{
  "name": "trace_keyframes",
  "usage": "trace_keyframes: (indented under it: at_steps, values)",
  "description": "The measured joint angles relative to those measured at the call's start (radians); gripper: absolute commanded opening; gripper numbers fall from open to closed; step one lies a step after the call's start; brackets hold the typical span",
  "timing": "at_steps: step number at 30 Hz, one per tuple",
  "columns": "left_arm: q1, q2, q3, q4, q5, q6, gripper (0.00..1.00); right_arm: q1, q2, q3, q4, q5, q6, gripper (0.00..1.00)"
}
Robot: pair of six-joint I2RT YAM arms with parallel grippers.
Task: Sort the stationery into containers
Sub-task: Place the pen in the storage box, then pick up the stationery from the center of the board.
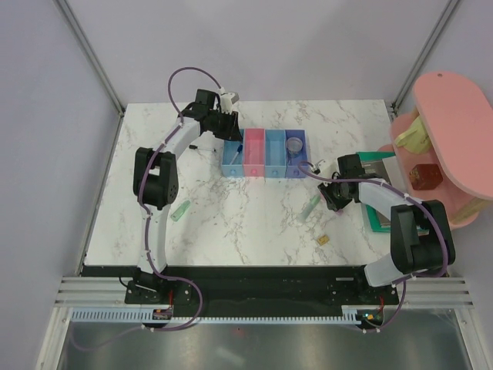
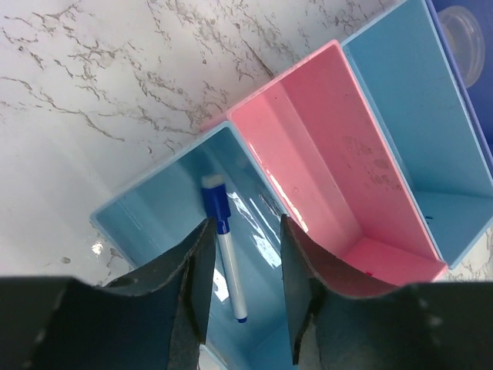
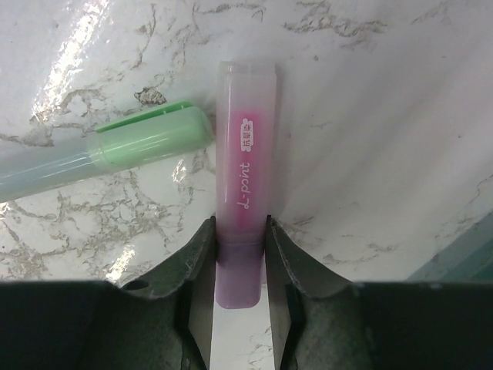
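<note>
Blue-capped marker (image 2: 228, 253) lying inside end light-blue bin (image 2: 146, 212), pink translucent highlighter (image 3: 245, 193), pale green-capped highlighter (image 3: 108, 154) just beside it

Left hand (image 2: 245, 225) gapes, arm outstretched — right hand (image 3: 239, 225) pinches pink bar (image 3: 245, 154).

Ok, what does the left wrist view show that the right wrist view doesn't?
Only left wrist: the row of bins, a blue-capped marker lying in the light blue end bin, below the open left end effector. Only right wrist: the right end effector closed on a pink highlighter, a green highlighter lying beside it. Both: the marble table.
</note>
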Motion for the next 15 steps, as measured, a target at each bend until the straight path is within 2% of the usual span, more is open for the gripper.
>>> trace_keyframes:
  at_steps: [9, 15]
  values:
    - [0.0, -0.008, -0.007, -0.002, 0.0, 0.024, 0.51, -0.003, -0.045, 0.0, -0.04, 0.009, 0.016, 0.14]
    - [0.0, -0.103, -0.031, -0.025, 0.011, 0.069, 0.51, -0.004, -0.139, 0.017, -0.096, 0.016, 0.039, 0.11]
